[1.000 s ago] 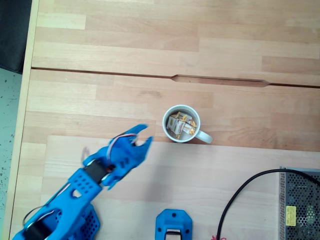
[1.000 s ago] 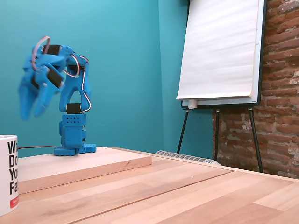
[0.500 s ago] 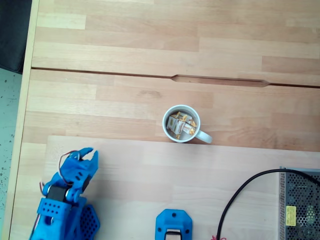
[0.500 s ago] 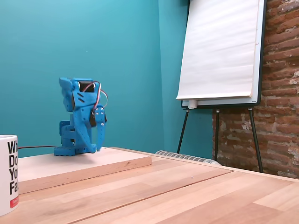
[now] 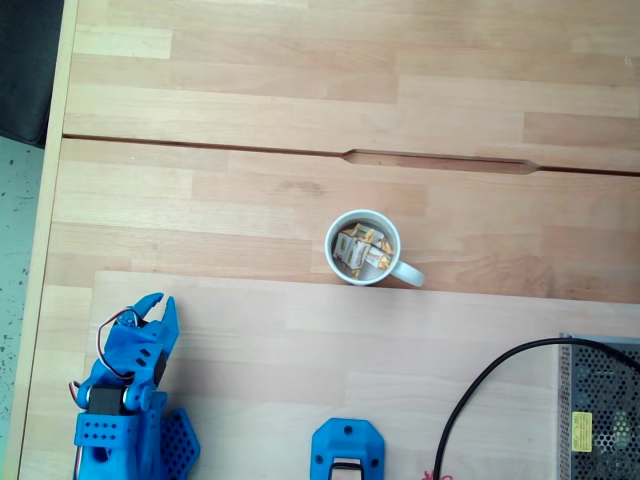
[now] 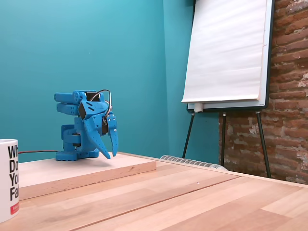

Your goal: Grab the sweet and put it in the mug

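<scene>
I'm looking down on the bench from a fixed view, and the mug [image 5: 362, 247] sits near the middle of the wooden table [image 5: 300, 110], its stubby handle pointing down and to the right. Inside it I can see a little heap of sweets [image 5: 360, 250], white wrappers with orange-yellow ends, lying on the greyish bottom. I can't count them cleanly from here.

My arm is folded away at the lower left of that view, well apart from the mug. The gripper [image 5: 155, 306] points up the frame, over the raised lighter board [image 5: 330, 350] the arm stands on. From above the two fingers look close together, nearly meeting at the tips.

In a fixed view from table level, I get the gripper [image 6: 112, 154] from the side: the fingers hang downward with a narrow gap between the tips, which hover just above the board [image 6: 86, 171]. I see nothing between them, so I call the claw nearly closed and empty, touching nothing.

At the left edge of that low view stands the mug [image 6: 8, 178], white with dark lettering, cut off by the frame. Behind the table are a teal wall [image 6: 120, 57], a flipchart easel [image 6: 226, 53] and a brick wall [image 6: 288, 96].

Back above, a black cable [image 5: 490, 385] curls toward a metal mesh box [image 5: 600, 410] at the lower right, and a blue base piece [image 5: 347, 450] sits at the bottom edge.
</scene>
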Robot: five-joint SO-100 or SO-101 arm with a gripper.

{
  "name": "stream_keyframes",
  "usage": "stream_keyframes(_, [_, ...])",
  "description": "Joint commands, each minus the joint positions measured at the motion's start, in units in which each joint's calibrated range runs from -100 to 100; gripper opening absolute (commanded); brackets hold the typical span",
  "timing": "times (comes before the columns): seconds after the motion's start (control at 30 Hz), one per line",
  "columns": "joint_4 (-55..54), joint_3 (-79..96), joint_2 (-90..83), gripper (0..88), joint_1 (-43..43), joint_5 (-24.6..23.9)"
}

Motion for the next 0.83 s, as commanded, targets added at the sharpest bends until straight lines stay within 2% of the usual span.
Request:
stream_keyframes(0.0, [-0.02, 0.90, -0.58, 4.3, -0.35, 0.00])
stream_keyframes(0.8, [-0.02, 0.90, -0.49, 4.3, -0.64, 0.10])
